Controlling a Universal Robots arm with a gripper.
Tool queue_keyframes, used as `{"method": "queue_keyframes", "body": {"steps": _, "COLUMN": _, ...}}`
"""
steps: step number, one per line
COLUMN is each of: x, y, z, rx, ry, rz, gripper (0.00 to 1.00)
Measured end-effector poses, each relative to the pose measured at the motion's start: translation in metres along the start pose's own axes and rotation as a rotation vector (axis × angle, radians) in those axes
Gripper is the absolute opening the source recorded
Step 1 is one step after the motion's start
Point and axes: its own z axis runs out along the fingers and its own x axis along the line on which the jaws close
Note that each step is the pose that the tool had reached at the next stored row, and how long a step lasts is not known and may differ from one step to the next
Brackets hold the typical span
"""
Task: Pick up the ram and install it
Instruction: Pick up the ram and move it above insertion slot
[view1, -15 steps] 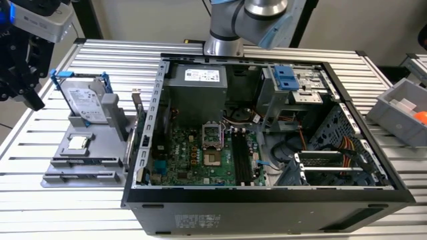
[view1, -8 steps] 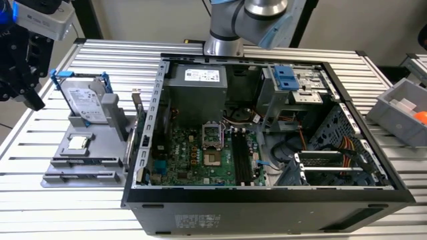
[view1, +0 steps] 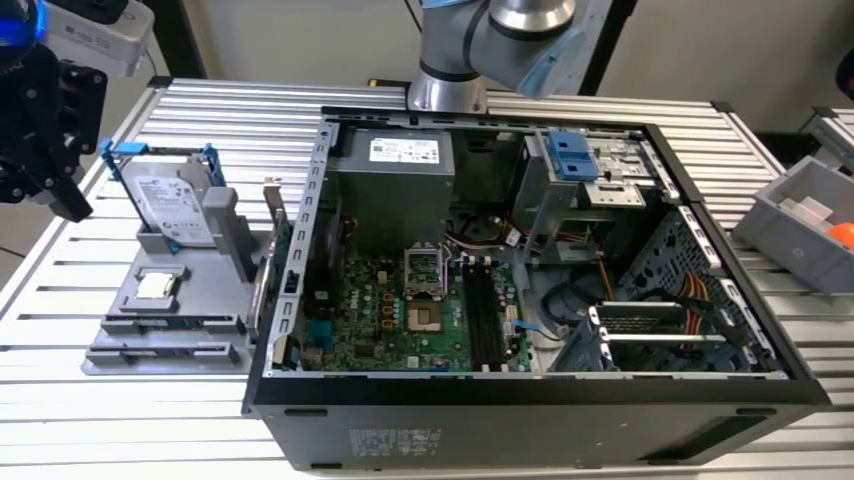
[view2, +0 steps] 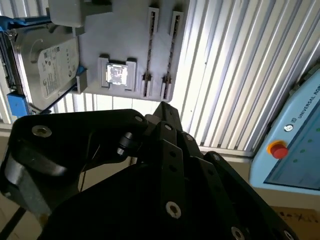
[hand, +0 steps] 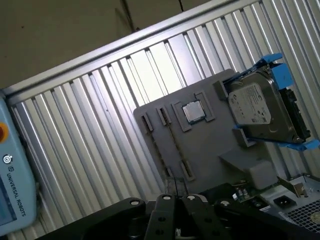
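Note:
The ram (view1: 174, 323) shows as a thin blue-green strip standing on edge in a slot at the front of the grey holder (view1: 200, 270), on the exterior view's left of the open computer case (view1: 534, 390). The motherboard's black memory slots (view1: 487, 320) lie inside the case. My black gripper (view1: 70, 205) hangs high above the table, beyond the holder's far left corner and well away from the ram. In both wrist views the gripper (view2: 161, 107) (hand: 175, 187) looks down on the holder (view2: 125, 45) (hand: 205, 145). Its fingers meet at the tip, shut, with nothing between them.
The holder also carries a silver hard drive (view1: 176, 205) in a blue-handled frame and a small square processor chip (view1: 156, 284). A grey bin (view1: 801, 225) stands at the exterior view's right. A teach pendant (view2: 295, 145) lies beside the ribbed table.

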Motion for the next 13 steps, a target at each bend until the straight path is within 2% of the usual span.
{"method": "queue_keyframes", "body": {"steps": 13, "x": -0.0005, "y": -0.0013, "z": -0.0001, "rx": -0.0014, "ry": 0.0073, "rz": -0.162, "gripper": 0.0}}
